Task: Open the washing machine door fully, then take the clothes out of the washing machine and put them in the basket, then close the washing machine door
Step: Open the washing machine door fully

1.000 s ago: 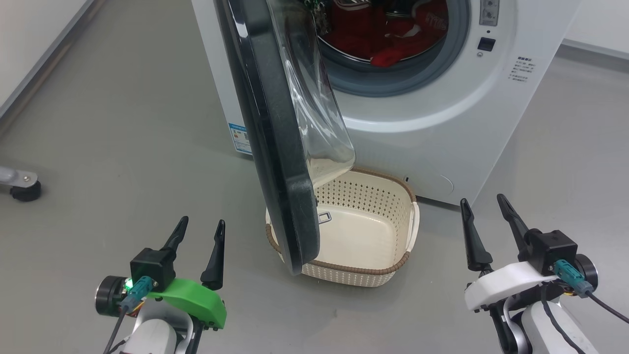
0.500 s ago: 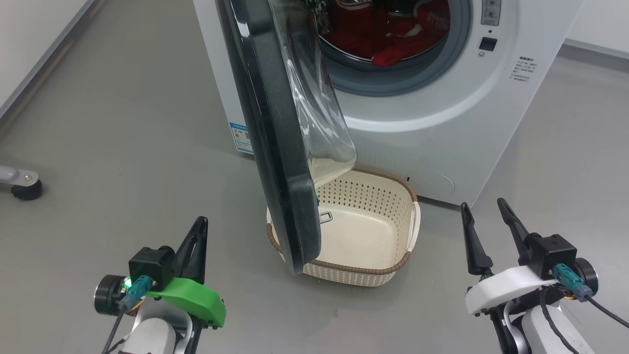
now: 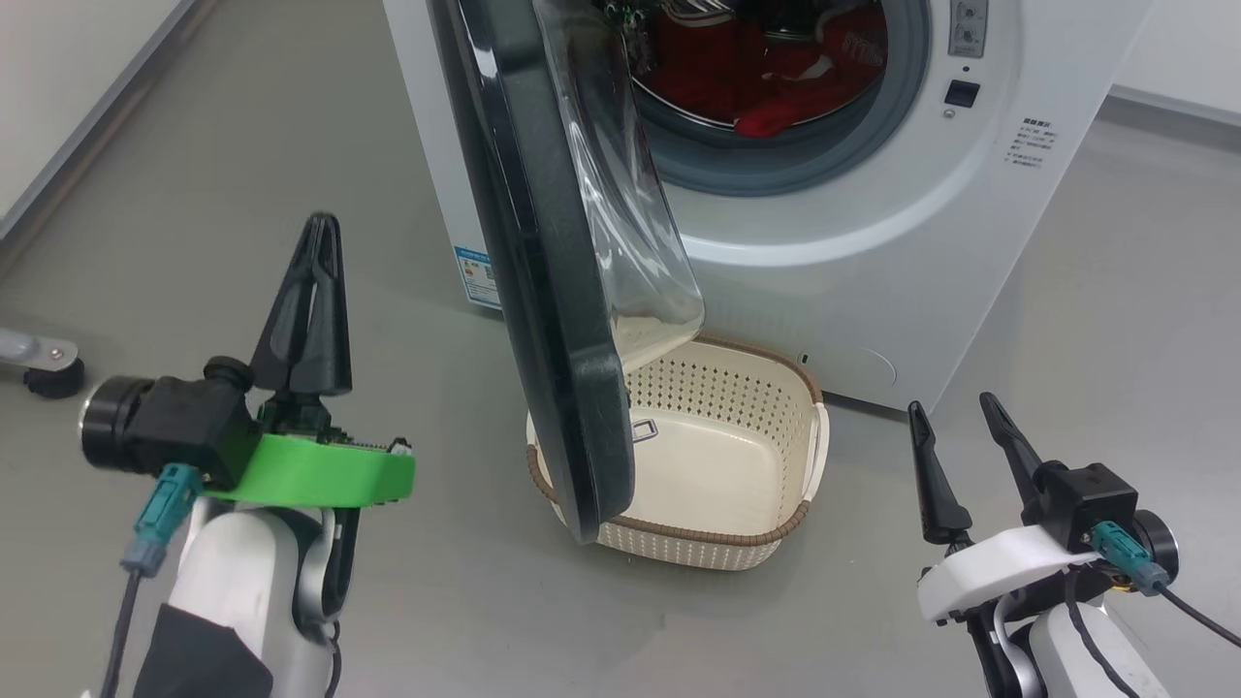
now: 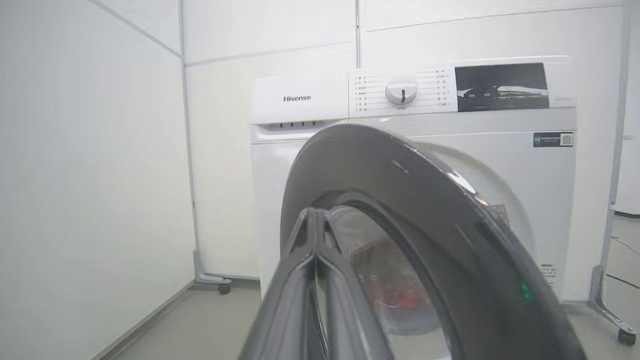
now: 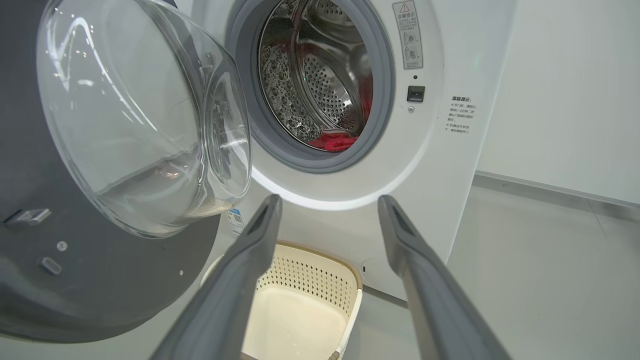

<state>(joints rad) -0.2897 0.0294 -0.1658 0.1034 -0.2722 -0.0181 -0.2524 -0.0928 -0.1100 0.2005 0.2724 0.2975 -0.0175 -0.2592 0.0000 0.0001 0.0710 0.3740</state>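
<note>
Before the white washing machine (image 3: 873, 252), a rectangular perforated cream plastic basket (image 3: 722, 393)

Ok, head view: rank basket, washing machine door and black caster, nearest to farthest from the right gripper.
1. basket, just left of the right gripper.
2. washing machine door, over the basket's left side.
3. black caster, far left edge.

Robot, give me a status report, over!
Left gripper shut, empty, beside the door. Right gripper open, empty. Red clothes in the drum, basket empty. Door half open, overhanging the basket.
</note>
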